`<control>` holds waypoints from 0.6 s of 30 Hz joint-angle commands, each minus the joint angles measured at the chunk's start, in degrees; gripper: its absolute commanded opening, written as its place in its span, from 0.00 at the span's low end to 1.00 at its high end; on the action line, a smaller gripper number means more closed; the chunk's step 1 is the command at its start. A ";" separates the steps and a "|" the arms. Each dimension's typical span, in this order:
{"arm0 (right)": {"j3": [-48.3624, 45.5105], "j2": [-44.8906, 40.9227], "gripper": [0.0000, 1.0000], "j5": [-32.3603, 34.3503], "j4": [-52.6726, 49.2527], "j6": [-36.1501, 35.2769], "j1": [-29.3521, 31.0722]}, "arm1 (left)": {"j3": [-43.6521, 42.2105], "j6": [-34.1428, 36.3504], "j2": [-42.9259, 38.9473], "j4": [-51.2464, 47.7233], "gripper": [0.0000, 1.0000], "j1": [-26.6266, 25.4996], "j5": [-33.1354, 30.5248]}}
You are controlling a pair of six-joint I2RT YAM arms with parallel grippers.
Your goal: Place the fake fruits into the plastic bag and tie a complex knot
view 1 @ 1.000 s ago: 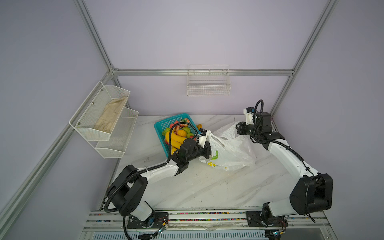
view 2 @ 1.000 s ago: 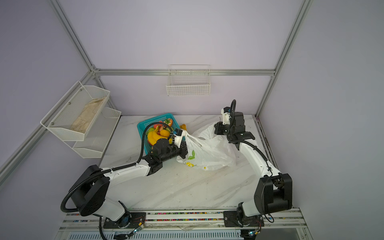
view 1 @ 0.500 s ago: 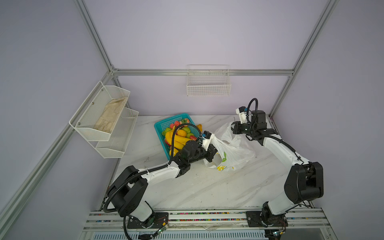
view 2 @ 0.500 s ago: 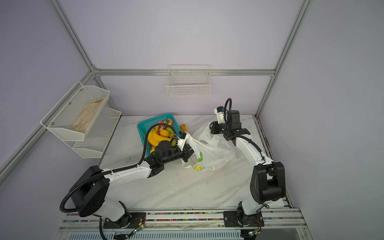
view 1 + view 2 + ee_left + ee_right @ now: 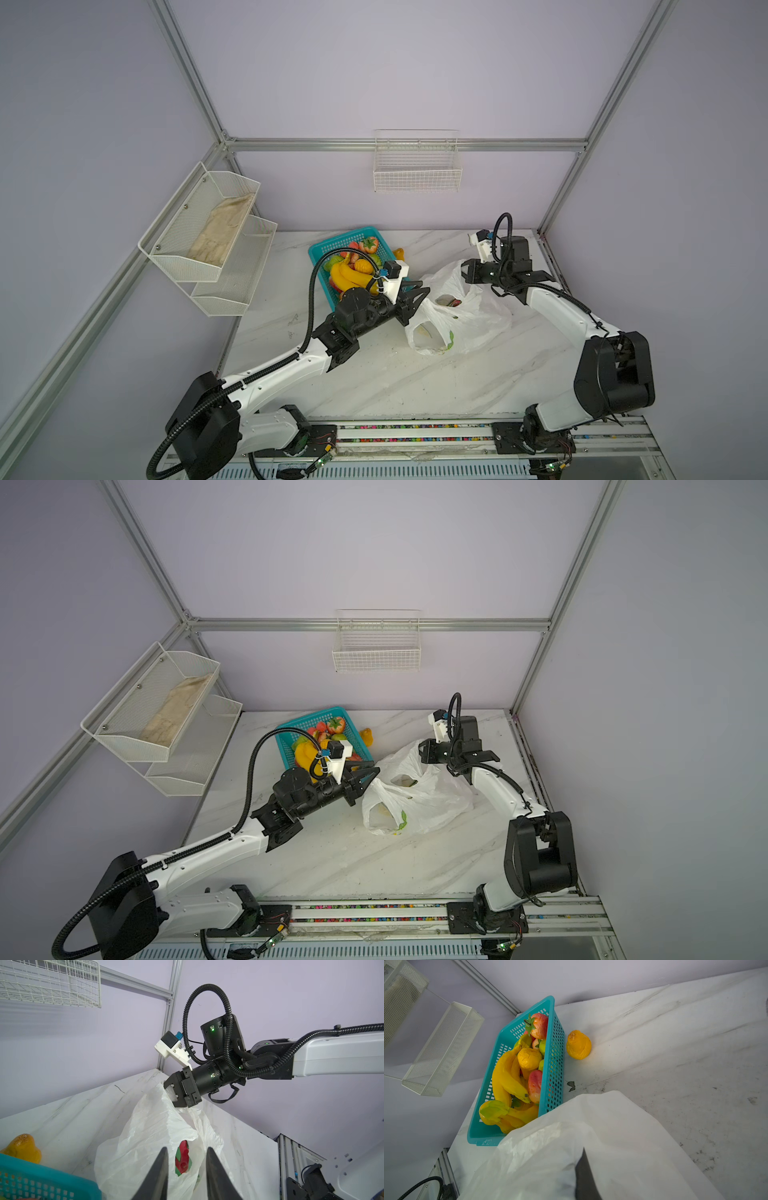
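The plastic bag lies crumpled and open-mouthed at mid-table in both top views. My right gripper is shut on its far upper edge, also seen from the left wrist view; one dark finger shows against the film. My left gripper is open just short of the bag's near edge, with nothing between its fingers. A red-green fake fruit lies inside the bag. More fake fruits, bananas and a strawberry, fill the teal basket. No knot shows.
An orange fruit lies loose on the marble beside the basket. A two-tier mesh shelf with a beige cloth hangs on the left wall, a wire basket on the back wall. The arms' rail runs along the front edge.
My left gripper has opened and let go of the bag's near edge, which has sagged toward the table. The right gripper keeps its hold and has come slightly nearer.
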 commanded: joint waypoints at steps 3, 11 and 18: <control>-1.63 -2.51 0.00 0.09 3.27 3.00 0.28 | 1.10 -3.06 2.36 -0.41 0.41 -3.85 4.93; -1.96 -3.90 0.00 2.16 1.50 2.41 0.29 | 4.69 -2.13 7.13 -0.98 0.59 -9.61 3.45; -1.62 -3.57 0.00 3.61 0.27 2.08 0.29 | 2.55 -1.55 2.21 -8.02 0.64 -9.58 -2.37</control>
